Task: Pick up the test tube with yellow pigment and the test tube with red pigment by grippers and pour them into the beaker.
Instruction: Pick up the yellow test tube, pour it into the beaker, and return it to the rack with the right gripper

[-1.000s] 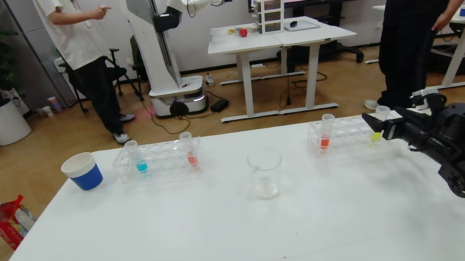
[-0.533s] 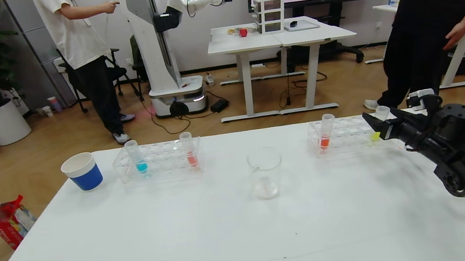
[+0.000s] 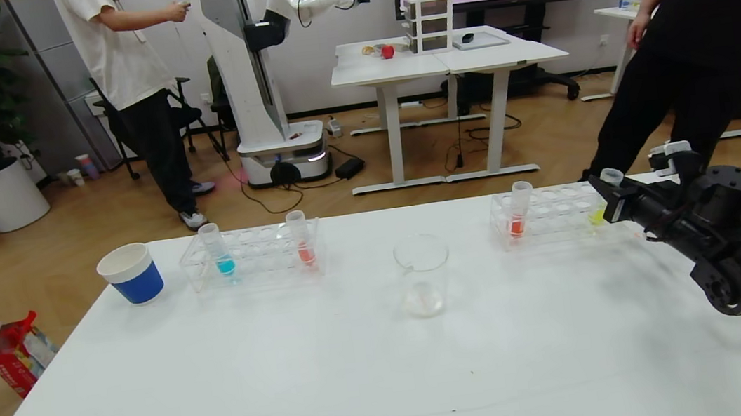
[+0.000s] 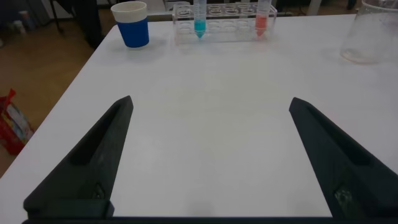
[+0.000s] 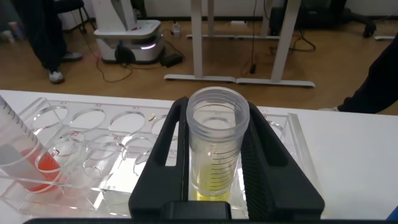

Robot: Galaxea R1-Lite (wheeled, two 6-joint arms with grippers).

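The test tube with yellow pigment (image 3: pixel 601 211) stands in the far-right end of the right clear rack (image 3: pixel 551 214). My right gripper (image 3: pixel 613 201) is shut on it just below its rim; in the right wrist view the fingers (image 5: pixel 158 155) press both sides of the tube (image 5: pixel 216 149). The test tube with red pigment (image 3: pixel 303 244), salmon-red, stands in the left rack (image 3: pixel 252 254), also in the left wrist view (image 4: pixel 262 18). The clear beaker (image 3: pixel 423 276) stands mid-table between the racks. My left gripper (image 4: pixel 210 102) is open and empty over bare table near the front.
An orange-red tube (image 3: pixel 518 222) stands at the right rack's left end. A blue tube (image 3: pixel 222 258) stands in the left rack. A blue-and-white paper cup (image 3: pixel 131 273) is far left. A person in black stands just behind the table's right corner.
My right gripper has shifted slightly left and its fingers have closed in on the yellow tube, which stays in the rack. The person in black moved right.
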